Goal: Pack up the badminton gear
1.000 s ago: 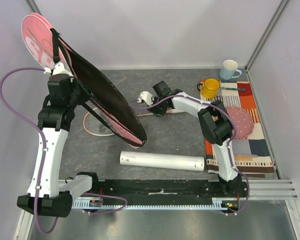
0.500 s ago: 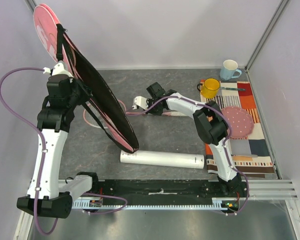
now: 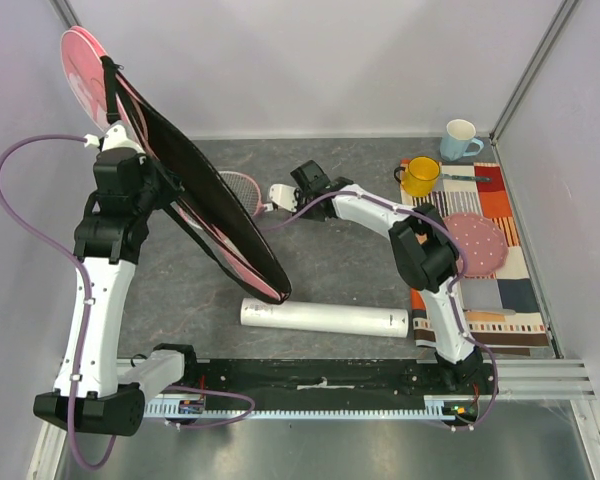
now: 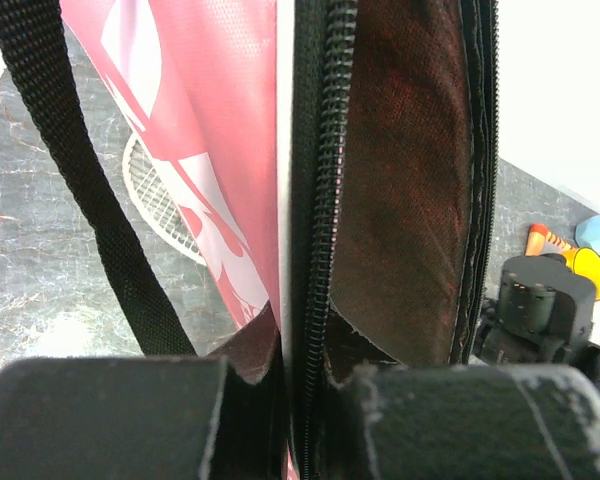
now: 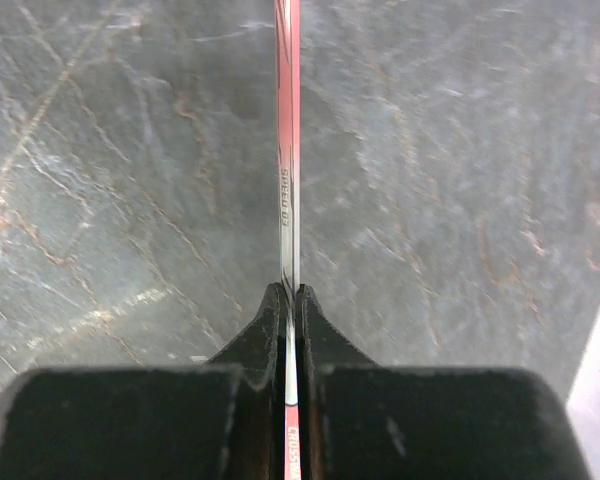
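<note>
Tightly inside right claw [image 5: 290, 292], racket shaft [image 5: 289, 150]

Racket shaft [image 5: 289, 150] lettering illegible

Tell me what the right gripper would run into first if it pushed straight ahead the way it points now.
Probably the open racket bag held up by the left gripper. The right gripper, shut on a racket, points at its dark inside; depth is unclear.

You see the pink bag [image 3: 210, 212] raised, tilted, unzipped; the racket [image 3: 242, 187] shows just behind it; the white tube [image 3: 325, 318] lies flat.
</note>
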Controlling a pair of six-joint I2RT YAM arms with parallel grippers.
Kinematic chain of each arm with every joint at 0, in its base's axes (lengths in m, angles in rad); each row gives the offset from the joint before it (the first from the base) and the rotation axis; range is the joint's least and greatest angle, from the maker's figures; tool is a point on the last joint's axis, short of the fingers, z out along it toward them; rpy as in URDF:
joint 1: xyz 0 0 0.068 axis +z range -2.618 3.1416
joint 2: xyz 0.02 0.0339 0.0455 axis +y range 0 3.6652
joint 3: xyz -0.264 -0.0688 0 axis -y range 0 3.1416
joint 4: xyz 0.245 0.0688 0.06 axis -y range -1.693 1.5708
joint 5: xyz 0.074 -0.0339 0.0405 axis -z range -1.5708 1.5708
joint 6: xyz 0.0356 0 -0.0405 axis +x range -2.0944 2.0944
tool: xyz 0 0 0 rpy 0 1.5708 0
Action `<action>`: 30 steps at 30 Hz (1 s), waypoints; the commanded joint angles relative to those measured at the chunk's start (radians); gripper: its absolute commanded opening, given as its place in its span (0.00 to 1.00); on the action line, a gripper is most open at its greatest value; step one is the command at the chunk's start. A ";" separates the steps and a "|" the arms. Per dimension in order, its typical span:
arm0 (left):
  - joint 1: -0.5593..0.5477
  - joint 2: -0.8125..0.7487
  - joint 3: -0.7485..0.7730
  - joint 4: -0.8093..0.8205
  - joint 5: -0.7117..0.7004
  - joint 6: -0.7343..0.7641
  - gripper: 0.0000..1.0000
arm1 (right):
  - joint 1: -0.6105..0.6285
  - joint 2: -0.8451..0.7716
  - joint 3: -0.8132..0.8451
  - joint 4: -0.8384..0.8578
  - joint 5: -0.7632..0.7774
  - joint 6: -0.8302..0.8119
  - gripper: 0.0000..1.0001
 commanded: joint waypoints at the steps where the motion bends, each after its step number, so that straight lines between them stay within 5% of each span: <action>1: -0.001 0.010 0.071 0.120 -0.005 0.000 0.02 | 0.001 -0.150 0.002 0.063 0.089 0.055 0.00; 12: -0.001 0.092 0.197 0.126 -0.010 -0.011 0.02 | -0.045 -0.340 -0.122 0.059 0.223 0.259 0.00; 23: 0.001 0.112 0.219 0.118 -0.019 -0.015 0.02 | -0.163 -0.520 -0.216 0.033 -0.027 0.583 0.00; 30: 0.004 0.169 0.156 0.179 0.139 -0.037 0.02 | -0.232 -0.630 -0.202 -0.010 -0.208 0.716 0.00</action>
